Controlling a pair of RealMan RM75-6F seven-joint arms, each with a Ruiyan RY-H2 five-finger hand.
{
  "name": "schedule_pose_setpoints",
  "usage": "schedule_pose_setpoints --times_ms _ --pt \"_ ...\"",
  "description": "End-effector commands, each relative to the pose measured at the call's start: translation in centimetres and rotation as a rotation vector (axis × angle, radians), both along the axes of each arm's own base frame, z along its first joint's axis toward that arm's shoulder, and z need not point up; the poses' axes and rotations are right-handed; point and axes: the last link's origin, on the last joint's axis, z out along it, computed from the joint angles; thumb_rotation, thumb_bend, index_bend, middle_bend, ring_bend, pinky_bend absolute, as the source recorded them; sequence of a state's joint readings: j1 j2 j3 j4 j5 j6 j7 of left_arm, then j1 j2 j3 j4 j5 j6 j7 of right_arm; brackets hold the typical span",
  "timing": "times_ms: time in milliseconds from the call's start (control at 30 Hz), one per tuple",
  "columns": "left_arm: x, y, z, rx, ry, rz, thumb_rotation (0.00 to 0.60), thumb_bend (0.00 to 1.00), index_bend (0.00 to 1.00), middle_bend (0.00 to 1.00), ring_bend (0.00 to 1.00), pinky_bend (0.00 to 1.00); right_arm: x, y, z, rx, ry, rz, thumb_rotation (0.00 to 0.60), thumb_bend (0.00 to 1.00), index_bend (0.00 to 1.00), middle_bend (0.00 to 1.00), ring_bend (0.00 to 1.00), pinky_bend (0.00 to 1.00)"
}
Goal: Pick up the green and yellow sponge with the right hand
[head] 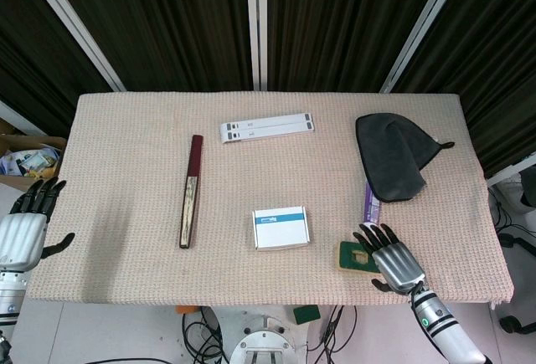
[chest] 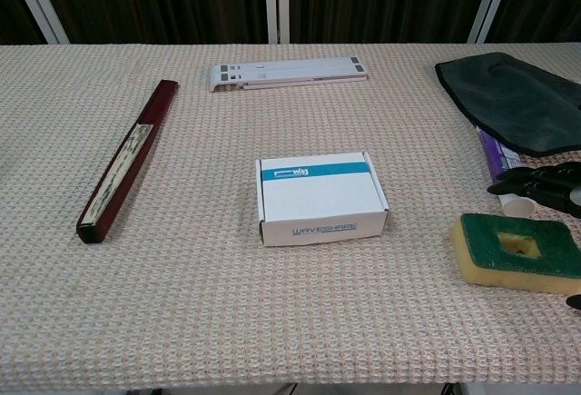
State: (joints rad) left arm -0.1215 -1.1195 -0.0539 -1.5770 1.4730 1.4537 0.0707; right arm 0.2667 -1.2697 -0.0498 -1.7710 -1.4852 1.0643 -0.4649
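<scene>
The green and yellow sponge [chest: 516, 250] lies flat near the table's front right edge, green side up with a hole in its middle; in the head view the sponge [head: 355, 256] is partly covered. My right hand [head: 392, 259] hovers over its right part, fingers spread and holding nothing; only the fingertips [chest: 537, 182] show at the right edge of the chest view. My left hand [head: 23, 226] hangs off the table's left edge, fingers apart and empty.
A white and blue box [chest: 320, 196] sits at the centre. A dark red folded fan [chest: 127, 159] lies to the left, a white flat stand [chest: 289, 73] at the back. A dark grey cloth [chest: 517, 100] and a purple item [chest: 495, 152] lie behind the sponge.
</scene>
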Motion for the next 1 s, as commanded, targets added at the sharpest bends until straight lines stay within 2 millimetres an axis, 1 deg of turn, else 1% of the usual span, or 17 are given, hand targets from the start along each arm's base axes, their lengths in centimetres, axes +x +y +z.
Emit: schedule_pose_setpoints --times_ms 33,233,333,400,567,667,733,833,867,900,967,1000 --pt "0.2 0.1 -0.1 -0.006 0.002 -0.008 0.600 0.16 0.07 0.06 0.02 0.18 -0.2 0.0 -0.1 -0.011 0.005 -0.004 0.600 0.20 0.00 0.03 0.00 0.00" --pt "0.5 0.1 -0.3 -0.015 0.008 -0.017 0.600 0.16 0.07 0.06 0.02 0.18 -0.3 -0.2 -0.4 0.002 0.016 -0.011 0.600 0.20 0.00 0.04 0.00 0.00" --pt "0.5 0.1 -0.4 -0.017 0.009 -0.014 0.600 0.16 0.07 0.06 0.02 0.18 -0.1 -0.4 -0.5 0.000 0.010 -0.008 0.600 0.20 0.00 0.07 0.00 0.00" --pt "0.6 0.2 -0.4 -0.017 0.008 -0.015 0.600 0.16 0.08 0.06 0.02 0.18 0.1 -0.5 -0.7 0.001 0.006 -0.005 0.600 0.20 0.00 0.10 0.00 0.00" --pt "0.6 0.2 -0.3 -0.017 0.016 -0.014 0.600 0.16 0.08 0.06 0.02 0.18 0.2 -0.7 -1.3 0.011 0.011 -0.001 0.600 0.20 0.00 0.25 0.00 0.00" --pt "0.6 0.2 -0.3 -0.017 0.015 -0.014 0.600 0.16 0.08 0.06 0.02 0.18 0.2 -0.8 -1.7 0.023 0.017 -0.001 0.600 0.21 0.00 0.29 0.00 0.00" --pt "0.6 0.2 -0.3 -0.017 0.016 -0.015 0.600 0.16 0.08 0.06 0.02 0.18 0.5 -0.9 -1.8 0.015 0.011 0.014 0.600 0.23 0.00 0.34 0.00 0.00" --pt "0.6 0.2 -0.2 -0.016 0.016 -0.017 0.600 0.16 0.08 0.06 0.02 0.18 0.9 -0.9 -1.9 -0.027 -0.025 0.051 0.600 0.26 0.00 0.44 0.01 0.00" --pt "0.5 0.2 -0.2 -0.017 0.016 -0.015 0.600 0.16 0.08 0.06 0.02 0.18 1.0 -1.0 -1.8 -0.044 -0.042 0.065 0.600 0.27 0.05 0.49 0.04 0.00" --pt "0.5 0.2 -0.2 -0.017 0.017 -0.013 0.600 0.16 0.08 0.06 0.02 0.18 1.1 -1.0 -1.8 -0.058 -0.051 0.082 0.600 0.28 0.13 0.54 0.08 0.00" --pt "0.4 0.2 -0.2 -0.019 0.017 -0.008 0.600 0.16 0.08 0.06 0.02 0.18 0.8 -1.0 -1.9 -0.072 -0.039 0.118 0.600 0.29 0.40 0.65 0.17 0.00" --pt "0.4 0.2 -0.2 -0.020 0.017 -0.007 0.600 0.16 0.08 0.06 0.02 0.18 0.7 -1.1 -1.9 -0.076 -0.036 0.127 0.600 0.30 0.48 0.68 0.19 0.00"
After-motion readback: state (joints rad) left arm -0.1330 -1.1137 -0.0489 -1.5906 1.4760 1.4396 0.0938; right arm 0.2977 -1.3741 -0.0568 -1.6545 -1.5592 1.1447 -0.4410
